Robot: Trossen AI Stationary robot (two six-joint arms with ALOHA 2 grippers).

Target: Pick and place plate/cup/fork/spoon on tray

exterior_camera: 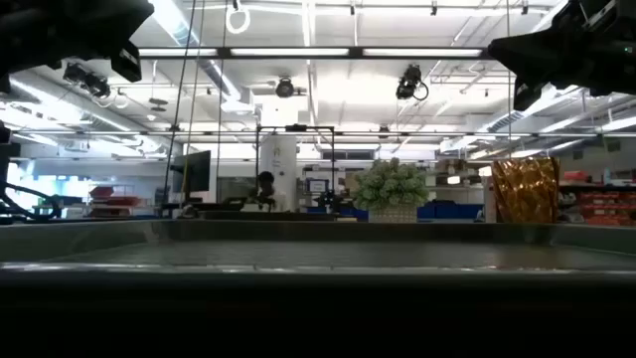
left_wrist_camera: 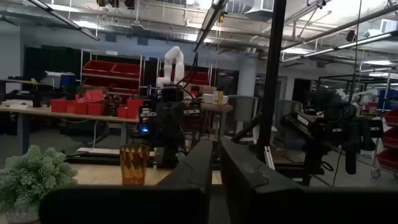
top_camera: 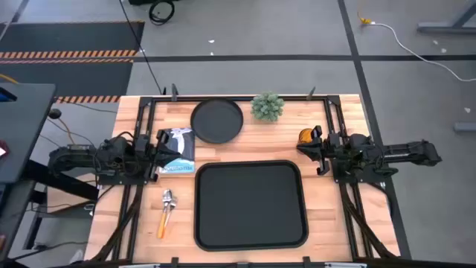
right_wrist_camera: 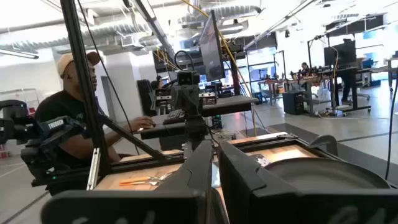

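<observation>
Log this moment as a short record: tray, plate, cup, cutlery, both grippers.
tray: empty, at the table's near middle
plate: on the table beyond the tray, not on it
cup: on the table, right of the tray, by the right gripper
fork and spoon: left of the tray, on the table
left gripper: shut, holding nothing, above a printed card
right gripper: shut, holding nothing

The only lettering I can make out is "TROSSEN" in white on the left arm [right_wrist_camera: 53,126] opposite.
</observation>
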